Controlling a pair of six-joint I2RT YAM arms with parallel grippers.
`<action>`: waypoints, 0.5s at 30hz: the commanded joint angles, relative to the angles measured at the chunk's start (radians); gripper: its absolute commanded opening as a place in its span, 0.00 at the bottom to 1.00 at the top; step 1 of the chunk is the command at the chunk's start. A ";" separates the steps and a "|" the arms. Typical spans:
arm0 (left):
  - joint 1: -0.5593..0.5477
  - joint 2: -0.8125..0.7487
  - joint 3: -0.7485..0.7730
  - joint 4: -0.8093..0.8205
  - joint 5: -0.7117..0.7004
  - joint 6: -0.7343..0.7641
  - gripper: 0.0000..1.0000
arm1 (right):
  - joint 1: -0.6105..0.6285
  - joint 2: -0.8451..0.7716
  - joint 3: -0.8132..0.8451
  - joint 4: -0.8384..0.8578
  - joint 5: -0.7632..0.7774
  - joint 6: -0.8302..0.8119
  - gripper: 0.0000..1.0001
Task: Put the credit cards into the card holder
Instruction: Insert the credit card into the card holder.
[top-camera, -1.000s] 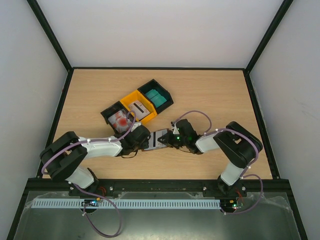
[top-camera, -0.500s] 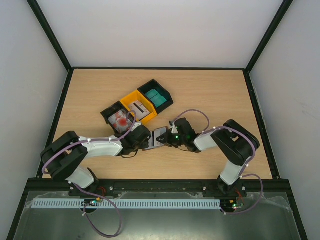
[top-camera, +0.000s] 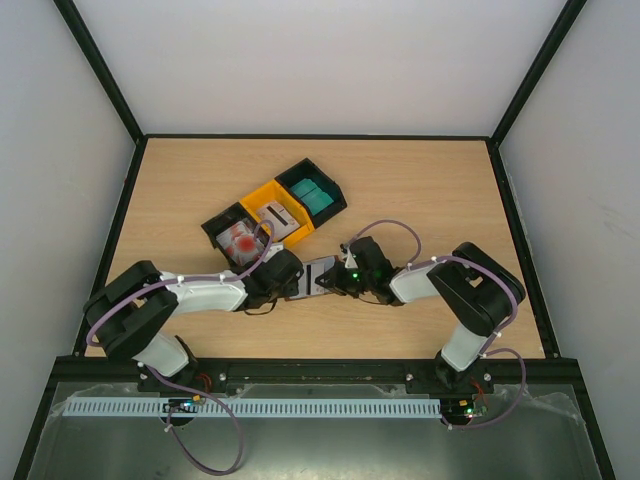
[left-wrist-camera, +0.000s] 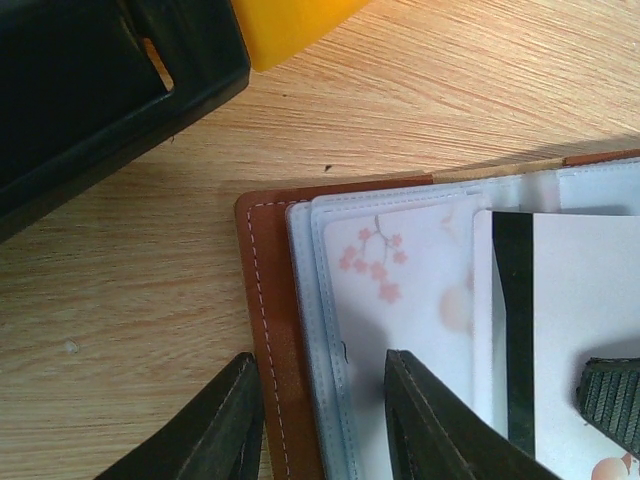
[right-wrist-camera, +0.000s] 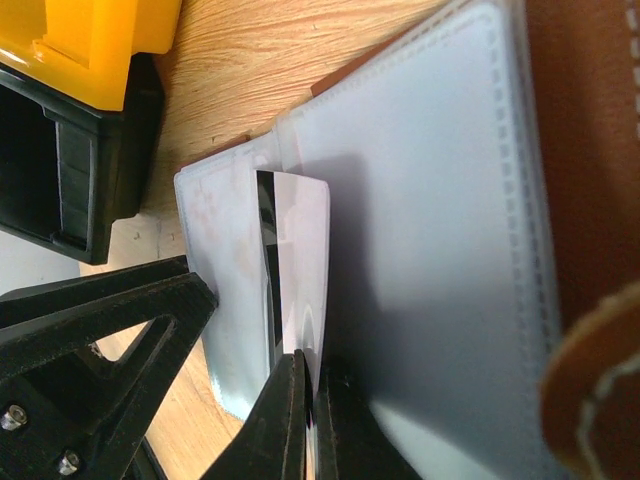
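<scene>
- The credit card (right-wrist-camera: 300, 250) is white with a black stripe. It looks thin, light, stiff and slick, so an edge pinch suits it best.
- The right claw (right-wrist-camera: 308, 395) is fully closed on one edge of that card and holds it over the card holder (left-wrist-camera: 268, 330). I cannot tell whether the leading edge is already in a pocket.
- The card holder lies open on the surface (left-wrist-camera: 120, 300). Its clear sleeves (left-wrist-camera: 400, 300) look soft and likely to buckle or slide under a push.
- The left claw (left-wrist-camera: 320, 405) is partly open astride the holder's outer stitched edge. It grips nothing and is probably there to steady the holder.
- The black bin (left-wrist-camera: 100, 90) and yellow bin (left-wrist-camera: 290, 25) sit just beyond that edge, and both claws crowd the holder, so there is little room to move.
</scene>
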 joint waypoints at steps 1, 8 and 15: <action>-0.005 0.041 -0.027 -0.076 0.029 -0.005 0.35 | 0.010 0.036 -0.028 -0.231 0.055 -0.011 0.02; -0.006 0.043 -0.026 -0.074 0.029 -0.004 0.34 | 0.009 0.033 -0.055 -0.242 0.056 0.021 0.02; -0.005 0.049 -0.027 -0.066 0.029 -0.004 0.34 | 0.010 0.005 -0.062 -0.254 0.059 0.016 0.02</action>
